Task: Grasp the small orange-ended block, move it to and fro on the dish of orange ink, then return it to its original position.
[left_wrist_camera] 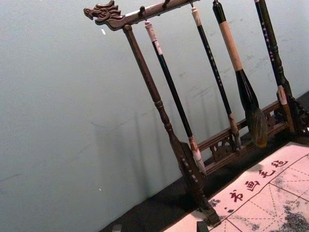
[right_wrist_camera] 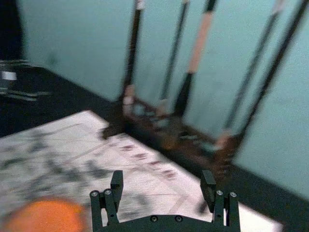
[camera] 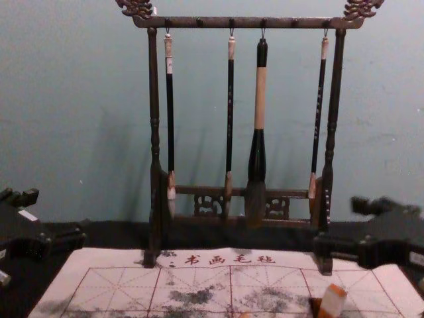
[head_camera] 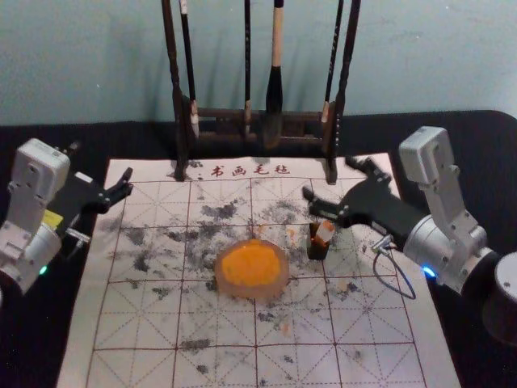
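Right gripper (head_camera: pixel 329 178), right of centre in head view: jaws parted, released | small white block with orange end (head_camera: pixel 325 231): tilted at a small black stand (head_camera: pixel 317 250), outside and just below the lower jaw | round orange-ink dish (head_camera: pixel 250 267): centre | left gripper (head_camera: pixel 100 163), left side: jaws spread

Before you is a black-covered table (head_camera: pixel 31 347), and on it lies a white mat (head_camera: pixel 129 373) with red grid lines, red written characters and many dark smudges. On this mat you have the dish (head_camera: pixel 250 293) of orange ink and, just beside it, a small dark holder (head_camera: pixel 317 250). The brush rack (camera: pixel 154 99) stands at the far edge.
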Controlling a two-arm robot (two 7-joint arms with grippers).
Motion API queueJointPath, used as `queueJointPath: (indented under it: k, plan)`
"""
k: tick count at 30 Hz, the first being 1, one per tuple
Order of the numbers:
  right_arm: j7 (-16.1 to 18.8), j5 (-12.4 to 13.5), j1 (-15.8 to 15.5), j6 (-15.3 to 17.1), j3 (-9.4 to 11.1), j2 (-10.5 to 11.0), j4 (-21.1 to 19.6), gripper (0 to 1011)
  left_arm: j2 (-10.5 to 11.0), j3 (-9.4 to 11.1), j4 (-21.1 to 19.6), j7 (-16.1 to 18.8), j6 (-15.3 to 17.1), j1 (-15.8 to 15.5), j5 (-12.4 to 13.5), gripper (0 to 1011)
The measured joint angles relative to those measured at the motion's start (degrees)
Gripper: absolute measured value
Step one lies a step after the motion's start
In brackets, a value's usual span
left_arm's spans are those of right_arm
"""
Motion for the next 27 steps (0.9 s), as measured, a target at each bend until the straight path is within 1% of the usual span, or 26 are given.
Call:
queueJointPath:
  k: [1,2,5,6,9,10,11,14,18,27]
  plan:
    - [-1.5,-1.2,-0.4,-1.0,0.3,-0.2,-0.1,1003,0.0,0.0,0.0,0.0,0.0,0.0,0.0,1001]
    - [-4.6,-3.9,-1.2,-2.7,0.7,-0.5,-0.1,1002,0.0,0.0,0.0,0.0,0.0,0.0,0.0,1001]
    - [-8.9,-7.8,-2.2,-4.1,1.2,-1.1,0.4,1003,0.0,0.0,0.0,0.0,0.0,0.0,0.0,1001]
    - [-11.3,-10.1,-2.8,-4.7,1.4,-1.4,1.0,1003,0.0,0.0,0.0,0.0,0.0,0.0,0.0,1001]
    - [-14.3,-12.7,-3.6,-5.5,1.7,-2.0,2.1,1003,0.0,0.0,0.0,0.0,0.0,0.0,0.0,1001]
    - [-16.1,-14.2,-4.1,-6.3,1.9,-2.4,2.9,1002,0.0,0.0,0.0,0.0,0.0,0.0,0.0,1001]
    - [-16.9,-14.8,-4.4,-6.6,2.0,-2.7,3.4,1003,0.0,0.0,0.0,0.0,0.0,0.0,0.0,1001]
    - [-18.6,-16.0,-5.2,-7.8,2.5,-3.6,4.9,1003,0.0,0.0,0.0,0.0,0.0,0.0,0.0,1001]
    - [-19.0,-16.1,-5.7,-8.4,3.3,-4.7,6.4,1003,0.0,0.0,0.0,0.0,0.0,0.0,0.0,1001]
    - [-19.0,-16.2,-5.7,-8.6,3.2,-4.5,6.2,1003,0.0,0.0,0.0,0.0,0.0,0.0,0.0,1001]
